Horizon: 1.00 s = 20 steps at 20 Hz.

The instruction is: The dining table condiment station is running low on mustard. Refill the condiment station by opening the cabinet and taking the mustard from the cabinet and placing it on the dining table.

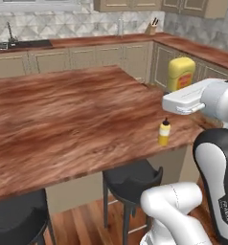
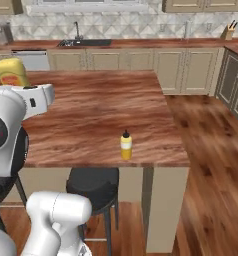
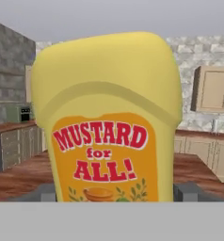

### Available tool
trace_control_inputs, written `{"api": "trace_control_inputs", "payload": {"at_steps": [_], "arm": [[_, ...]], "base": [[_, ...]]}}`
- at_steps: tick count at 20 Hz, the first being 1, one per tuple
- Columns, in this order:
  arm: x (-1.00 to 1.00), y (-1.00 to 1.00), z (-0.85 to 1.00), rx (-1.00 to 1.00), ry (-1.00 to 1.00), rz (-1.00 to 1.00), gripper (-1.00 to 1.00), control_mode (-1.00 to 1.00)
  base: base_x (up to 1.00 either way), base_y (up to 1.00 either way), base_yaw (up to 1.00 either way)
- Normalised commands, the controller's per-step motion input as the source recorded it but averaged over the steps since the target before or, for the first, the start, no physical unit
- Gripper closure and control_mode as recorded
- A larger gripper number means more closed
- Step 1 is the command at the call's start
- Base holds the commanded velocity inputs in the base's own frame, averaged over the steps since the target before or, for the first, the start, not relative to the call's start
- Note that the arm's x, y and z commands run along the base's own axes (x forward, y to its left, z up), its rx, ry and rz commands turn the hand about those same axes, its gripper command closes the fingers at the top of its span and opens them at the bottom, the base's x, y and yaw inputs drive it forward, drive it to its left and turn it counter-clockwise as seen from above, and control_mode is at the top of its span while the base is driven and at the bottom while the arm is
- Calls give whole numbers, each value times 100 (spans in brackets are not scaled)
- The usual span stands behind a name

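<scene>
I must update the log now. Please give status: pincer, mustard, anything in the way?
Pincer closed on the mustard, bottle upright, above the dining table. Small yellow bottle stands near the table edge. Landing spot beneath not visible.

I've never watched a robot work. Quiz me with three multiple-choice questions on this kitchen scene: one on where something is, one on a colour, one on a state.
1. Where does the small yellow bottle stand?
A. on the dining table, near its edge
B. on a stool
C. in the sink

2. What colour is the mustard bottle's cap?
A. black
B. yellow
C. red

3. What is the state of the mustard?
A. lying on the floor
B. standing by the sink
C. held upright in the gripper

Answers: 1 A, both base views show it there. 2 B, the hand view shows it. 3 C, fingertips flank its base.
</scene>
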Motion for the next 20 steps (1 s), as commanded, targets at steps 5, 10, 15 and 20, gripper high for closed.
{"api": "trace_control_inputs", "payload": {"at_steps": [5,10,15,20], "arm": [[0,0,0,0,0,0,100,100],[0,0,0,0,0,0,100,100],[59,-41,-81,0,-3,-1,100,-100],[50,-1,-100,0,-8,3,100,-100]], "base": [[0,76,-55],[20,20,-35],[0,0,0],[0,0,0]]}}
